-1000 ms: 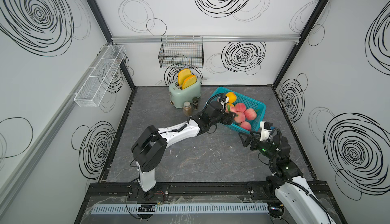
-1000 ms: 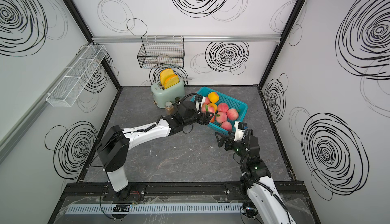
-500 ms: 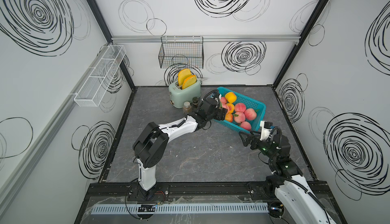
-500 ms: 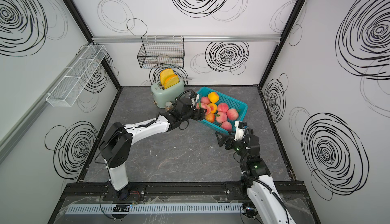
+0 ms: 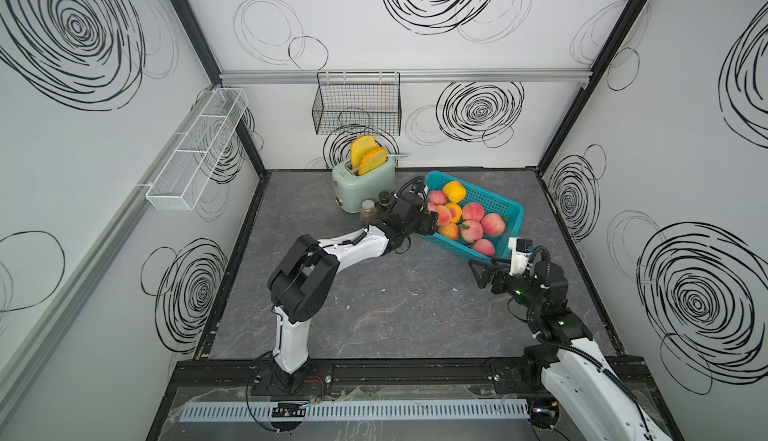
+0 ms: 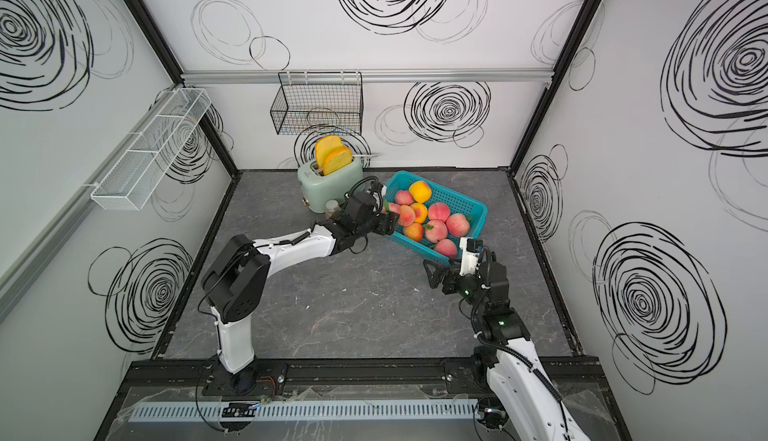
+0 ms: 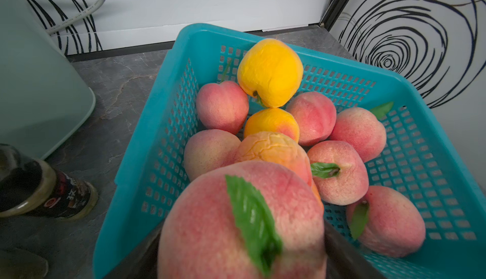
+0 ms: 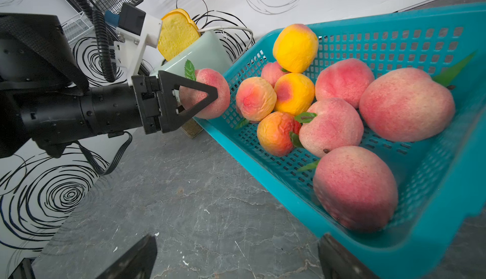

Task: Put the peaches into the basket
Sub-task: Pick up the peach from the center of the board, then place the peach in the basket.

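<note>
The teal basket (image 5: 515,210) (image 6: 480,209) stands at the back right of the floor and holds several pink and yellow-orange peaches (image 5: 471,230) (image 7: 339,172) (image 8: 331,128). My left gripper (image 5: 428,221) (image 6: 388,222) (image 8: 200,96) is shut on a pink peach with a green leaf (image 7: 210,225) (image 8: 213,91). It holds that peach level with the basket's left rim (image 7: 136,143), just above it. My right gripper (image 5: 478,270) (image 8: 236,251) hovers open over the bare floor by the basket's front corner, with nothing between its fingers.
A mint-green toaster (image 5: 365,185) with two toast slices stands just left of the basket. Two small jars (image 5: 368,210) sit in front of it, close to my left wrist. A black wire basket (image 5: 357,106) hangs on the back wall and a white mesh rack (image 5: 195,152) on the left wall.
My left gripper, still holding the peach, has drawn back leftward from over the basket's middle to its left rim. The right arm has stayed put.
</note>
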Robot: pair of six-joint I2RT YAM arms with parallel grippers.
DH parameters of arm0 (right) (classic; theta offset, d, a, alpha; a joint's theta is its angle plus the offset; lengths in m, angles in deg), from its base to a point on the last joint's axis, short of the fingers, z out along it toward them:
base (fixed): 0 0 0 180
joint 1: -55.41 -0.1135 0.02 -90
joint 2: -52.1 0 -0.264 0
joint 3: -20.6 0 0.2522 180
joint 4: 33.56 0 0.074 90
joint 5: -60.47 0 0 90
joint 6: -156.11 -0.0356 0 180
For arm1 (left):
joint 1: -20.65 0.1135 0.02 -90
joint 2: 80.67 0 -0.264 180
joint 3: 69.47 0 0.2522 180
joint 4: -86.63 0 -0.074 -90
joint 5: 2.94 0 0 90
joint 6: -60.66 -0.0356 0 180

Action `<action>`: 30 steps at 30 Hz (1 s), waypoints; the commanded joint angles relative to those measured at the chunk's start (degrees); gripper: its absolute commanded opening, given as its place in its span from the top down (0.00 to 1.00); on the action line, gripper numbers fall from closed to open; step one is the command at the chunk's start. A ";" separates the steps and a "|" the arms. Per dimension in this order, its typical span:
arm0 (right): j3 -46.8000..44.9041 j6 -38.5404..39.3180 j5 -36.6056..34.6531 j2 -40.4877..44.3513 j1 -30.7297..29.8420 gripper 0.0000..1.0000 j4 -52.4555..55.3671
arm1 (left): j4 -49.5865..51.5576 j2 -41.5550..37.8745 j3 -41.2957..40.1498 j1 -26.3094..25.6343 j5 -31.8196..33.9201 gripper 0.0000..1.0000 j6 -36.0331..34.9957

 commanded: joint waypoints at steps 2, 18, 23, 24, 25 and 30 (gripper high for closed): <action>1.17 1.29 0.50 -0.39 0.38 0.01 -1.40 | -3.79 1.43 0.27 0.46 1.67 0.21 -1.14; 1.13 1.56 0.85 -1.70 0.39 0.01 -2.27 | -5.55 4.79 1.30 1.25 3.18 0.19 -2.16; 1.04 1.65 0.88 -2.32 0.48 0.01 -2.63 | -5.55 5.17 1.67 1.25 3.10 0.16 -2.17; 1.05 1.65 0.86 -2.25 0.48 0.01 -2.76 | -5.53 5.17 1.67 1.25 3.09 0.16 -2.20; 1.06 1.65 0.87 -2.19 0.48 0.01 -2.77 | -5.52 5.17 1.67 1.26 3.17 0.15 -2.27; 1.23 1.56 1.07 -2.02 0.48 0.01 -2.72 | -5.41 5.08 1.58 1.25 3.30 0.14 -2.30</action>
